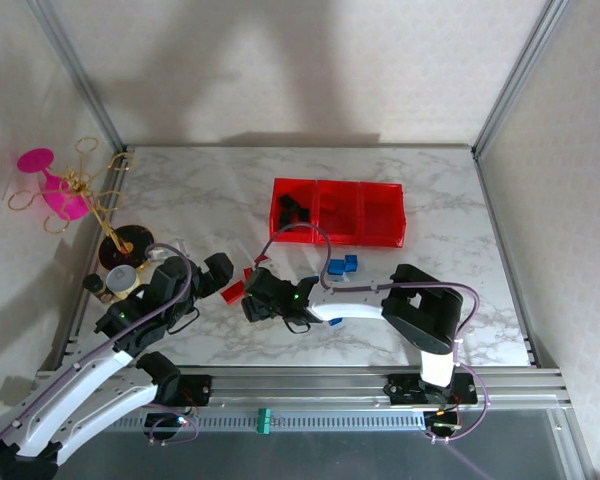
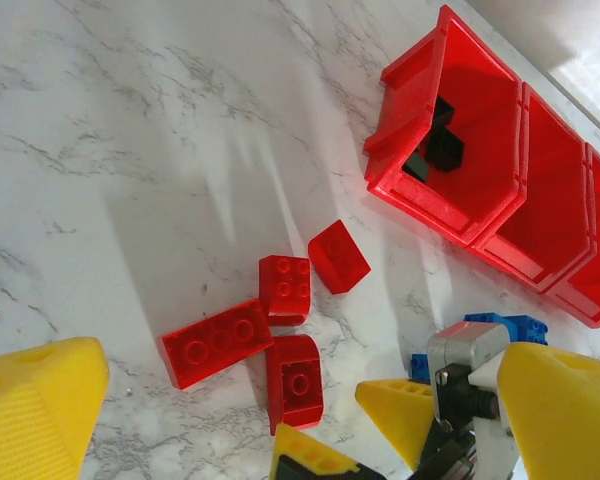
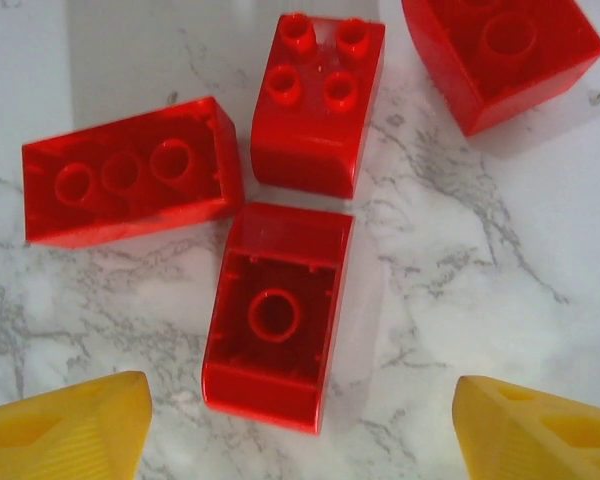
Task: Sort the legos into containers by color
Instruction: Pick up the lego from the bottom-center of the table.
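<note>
Red lego btwn R fingertips, untouched

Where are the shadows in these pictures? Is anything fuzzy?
Left wrist view: soft grey shadows cross the marble table beside the red bricks. Right wrist view: the upside-down brick looks sharp, with a faint shadow on its right. Top view: big soft shadows on the back wall.

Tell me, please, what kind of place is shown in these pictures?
Probably a robot test cell in a laboratory, not a home. Two robot arms are bolted to an aluminium rail at the edge of a marble-patterned table, and metal frame posts with plain white panels enclose it.
</note>
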